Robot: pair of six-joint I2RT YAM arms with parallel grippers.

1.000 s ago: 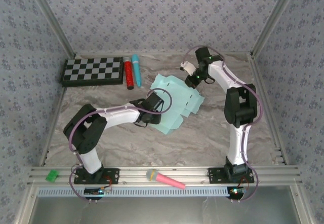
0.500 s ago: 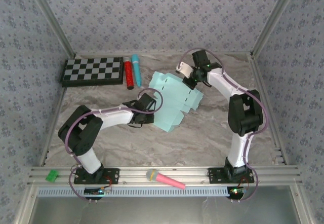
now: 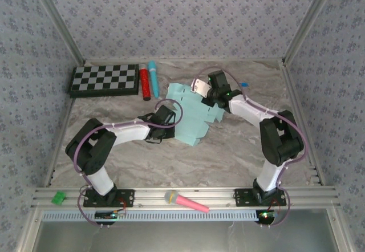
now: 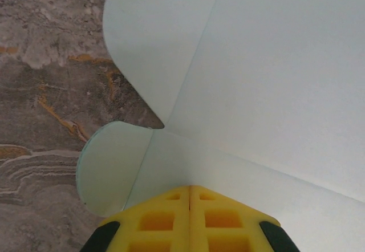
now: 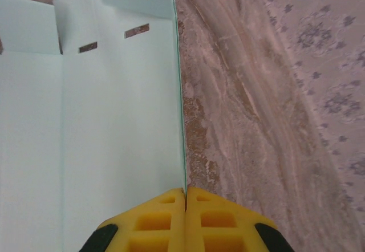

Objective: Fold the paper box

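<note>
Right arm farther left, far edge of paper box hidden beneath.

Reads as a robotics lab test cell, not a lived-in room. Boxed in by floral-papered panels hung on bare aluminium posts, floored with a marble-print tabletop, and fronted by a slotted extrusion rail carrying the left arm's base and the right arm's base. Holds a flat black-and-white checkerboard at the back left.
</note>
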